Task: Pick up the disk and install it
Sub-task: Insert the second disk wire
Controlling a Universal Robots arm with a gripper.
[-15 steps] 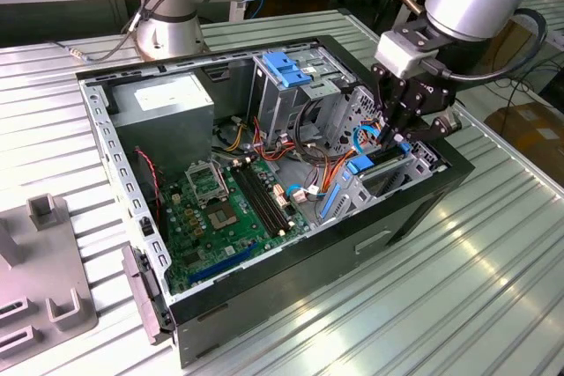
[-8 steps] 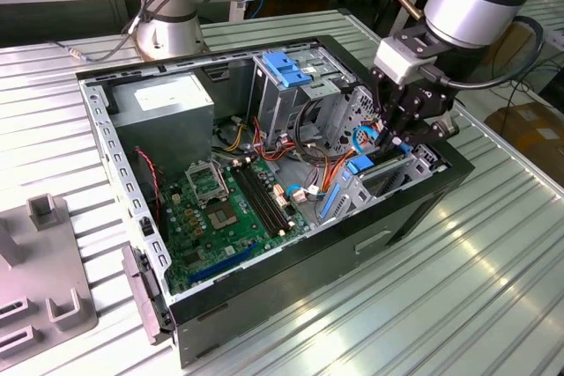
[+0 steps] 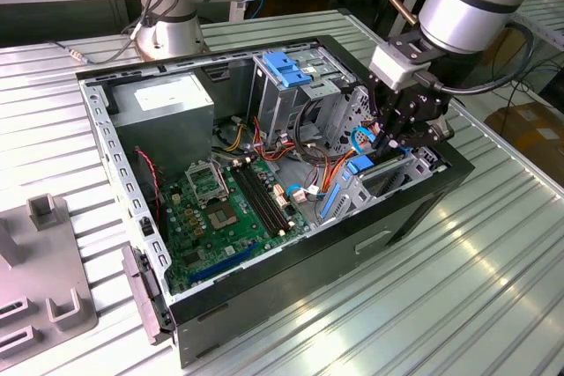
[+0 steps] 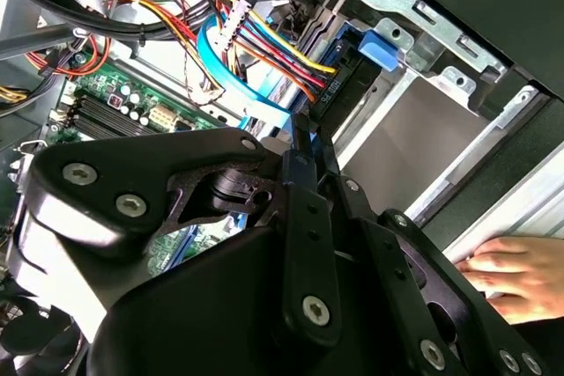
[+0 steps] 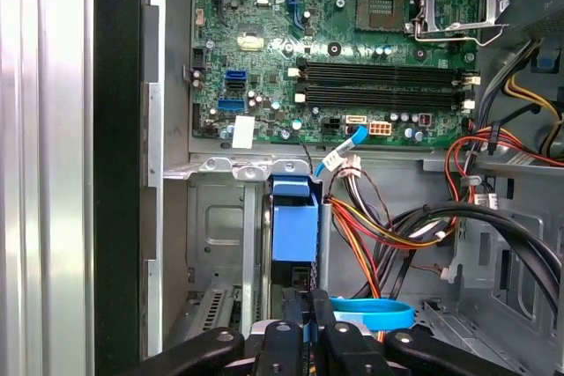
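We see the disk (image 5: 293,226) standing on edge in the metal bay (image 5: 220,217) of the open computer case (image 3: 291,297), its blue bracket showing, beside the motherboard (image 5: 352,50). Our gripper (image 5: 307,328) has its fingers (image 5: 298,305) clamped on the disk's end. In the second wrist view a person's hand (image 4: 515,275) rests just outside the case.

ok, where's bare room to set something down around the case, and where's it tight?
Free: the ribbed table on the exterior view's right of the computer case, and the strip in front of it. Crowded: inside the case, where the end effector sits by the disk amid cables. The grey fixture occupies the exterior view's left corner.
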